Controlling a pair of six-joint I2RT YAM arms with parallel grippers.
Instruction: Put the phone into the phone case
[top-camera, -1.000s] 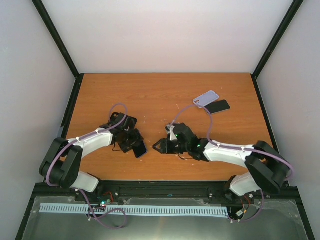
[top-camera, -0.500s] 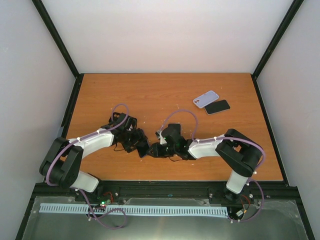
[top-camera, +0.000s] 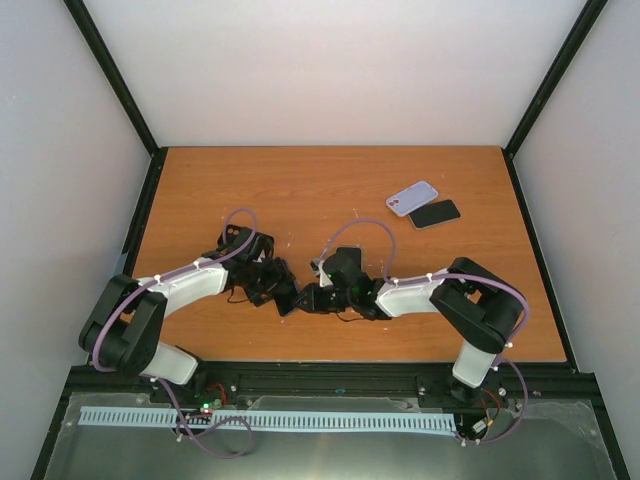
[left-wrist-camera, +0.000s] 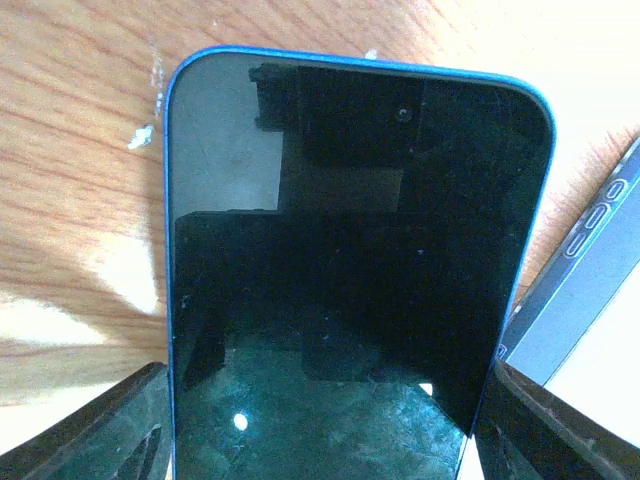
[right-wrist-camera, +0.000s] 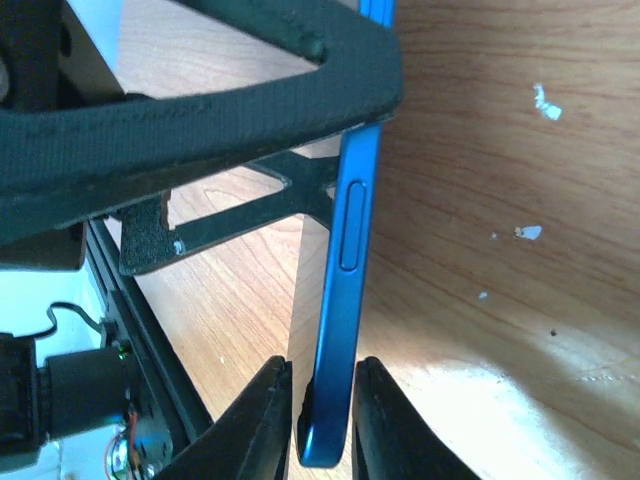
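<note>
Since a second ago the right arm has swung leftward to meet the left arm near the table's (top-camera: 330, 180) front edge. The left gripper (left-wrist-camera: 320, 440) is clamped across the long edges of the blue phone (left-wrist-camera: 360, 250). The right gripper (right-wrist-camera: 325, 400) straddles the phone's end, its fingers (right-wrist-camera: 265, 420) closed almost to the phone's thickness; whether they press on it I cannot tell. Well apart, toward the far right, the lilac phone case (top-camera: 412, 197) lies just beside a dark flat slab (top-camera: 435, 213).
</note>
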